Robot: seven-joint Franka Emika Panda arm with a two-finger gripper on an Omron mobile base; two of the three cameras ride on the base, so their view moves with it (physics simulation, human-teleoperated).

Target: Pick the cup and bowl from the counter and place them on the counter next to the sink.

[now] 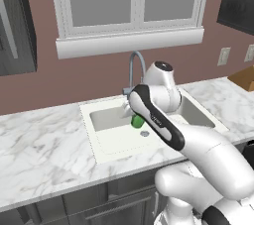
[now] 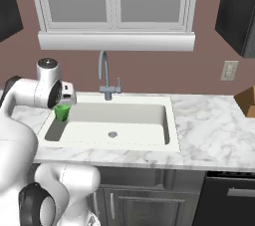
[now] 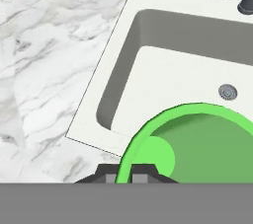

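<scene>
No readable text, label, brand, number or sign appears on anything in these pictures.

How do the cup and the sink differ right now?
The cup is bright green and round; the sink is pale grey-white and rectangular. The cup hangs in the shut gripper above the sink's left part, while the sink is set into the counter. Both are open-topped and look empty.

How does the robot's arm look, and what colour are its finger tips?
The arm is glossy white with rounded, thick links, a black band along one link and dark joint rings. The gripper has small dark grey finger tips. No cables are visible, but a small, blurred light marking shows on the black band.
</scene>
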